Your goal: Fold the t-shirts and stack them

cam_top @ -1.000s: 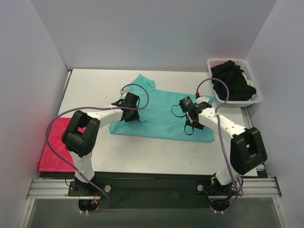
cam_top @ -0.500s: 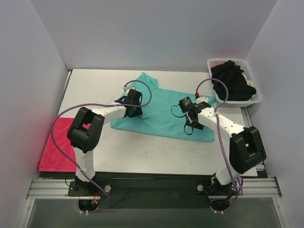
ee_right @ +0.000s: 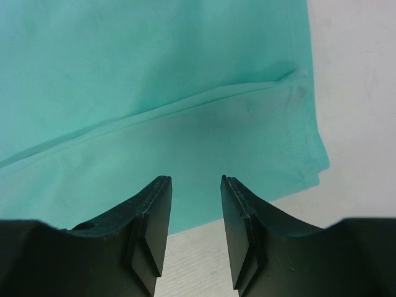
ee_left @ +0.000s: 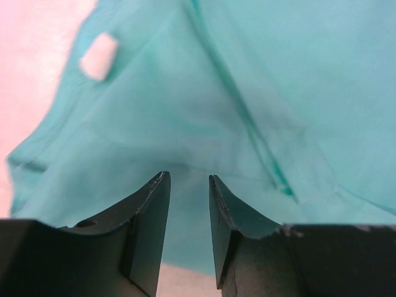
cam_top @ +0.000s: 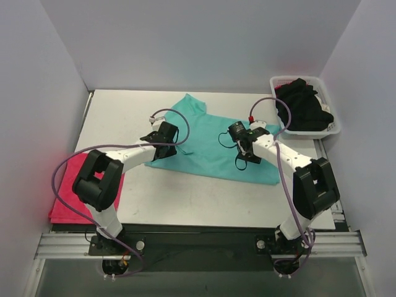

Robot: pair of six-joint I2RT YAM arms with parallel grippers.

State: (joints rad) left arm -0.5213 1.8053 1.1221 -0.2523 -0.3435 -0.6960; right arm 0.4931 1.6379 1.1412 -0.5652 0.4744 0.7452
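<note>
t-shirts stand at three stages. the left pincer (ee_left: pixel 187 179) and right pincer (ee_right: pixel 197 180) both hang spread, nothing between the jaws, just over the teal-green t-shirt (cam_top: pixel 210 145). it lies in the middle of the table (cam_top: pixel 124 111), seemingly only partly folded. farther out, a pinkish-red t-shirt (cam_top: pixel 65 198) lies flat at the near left, probably folded already and starting the stack. black t-shirts (cam_top: pixel 303 108) lie heaped in the white basket (cam_top: pixel 334 131) at far right, so most work is left.
</note>
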